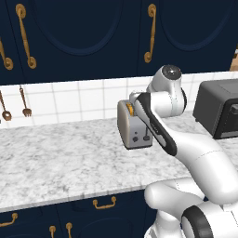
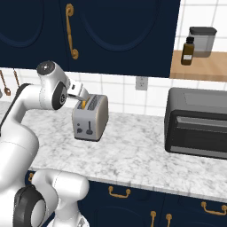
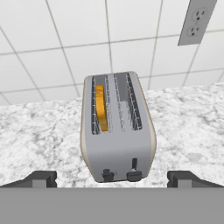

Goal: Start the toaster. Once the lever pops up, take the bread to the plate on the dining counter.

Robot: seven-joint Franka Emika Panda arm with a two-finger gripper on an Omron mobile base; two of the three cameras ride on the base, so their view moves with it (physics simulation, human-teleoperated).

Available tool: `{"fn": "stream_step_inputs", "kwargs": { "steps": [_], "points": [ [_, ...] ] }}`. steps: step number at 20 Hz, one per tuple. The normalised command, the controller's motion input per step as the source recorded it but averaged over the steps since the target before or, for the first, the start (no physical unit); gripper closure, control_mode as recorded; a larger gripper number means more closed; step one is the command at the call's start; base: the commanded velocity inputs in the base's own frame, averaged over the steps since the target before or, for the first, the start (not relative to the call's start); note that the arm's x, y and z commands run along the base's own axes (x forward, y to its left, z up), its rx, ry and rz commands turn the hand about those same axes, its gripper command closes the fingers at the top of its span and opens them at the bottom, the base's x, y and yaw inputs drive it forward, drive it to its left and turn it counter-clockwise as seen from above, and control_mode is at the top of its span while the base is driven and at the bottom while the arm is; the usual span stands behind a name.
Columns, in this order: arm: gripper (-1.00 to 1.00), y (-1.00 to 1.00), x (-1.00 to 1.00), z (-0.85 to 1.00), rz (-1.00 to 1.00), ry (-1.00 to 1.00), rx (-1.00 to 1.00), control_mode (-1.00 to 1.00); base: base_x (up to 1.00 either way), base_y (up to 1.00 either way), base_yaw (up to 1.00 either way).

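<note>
Toaster (image 3: 117, 131) on a marbled counter (image 1: 56, 162), taken as the landmark. It stands upright near the tiled wall (image 3: 65, 43), its narrow control face turned toward the counter's front edge. The bread (image 3: 101, 108) sits on edge in one of the two top slots, the left one in the hand view, its golden crust showing between the wire guides; the other slot holds nothing visible. On the narrow face the lever (image 3: 134, 164) is a small dark tab in a vertical slot, with a round knob (image 3: 107, 176) beside it. The gripper (image 3: 112, 179) hovers above and just in front of the toaster, touching nothing, its jaws spread wide with one tip to each side of the control face. In the right base view the hand (image 2: 79, 91) reaches over the toaster's top from the left. A black toaster oven (image 2: 197, 128) stands well apart on the same counter, to the toaster's right. A wall outlet (image 3: 196, 21) is above and to the right of the toaster.
</note>
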Motion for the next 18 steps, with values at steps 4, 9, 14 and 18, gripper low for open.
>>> {"fn": "stream_step_inputs", "kwargs": {
  "steps": [4,9,14,18],
  "points": [
    [-1.00,0.00,0.00,0.00,0.00,0.00,0.00,-1.00,0.00,0.00,0.00],
    [-1.00,0.00,0.00,0.00,0.00,0.00,0.00,-1.00,0.00,0.00,0.00],
    [-1.00,0.00,0.00,0.00,0.00,0.00,0.00,-1.00,0.00,0.00,0.00],
    [-1.00,0.00,0.00,0.00,0.00,0.00,0.00,-1.00,0.00,0.00,0.00]
  ]
}}
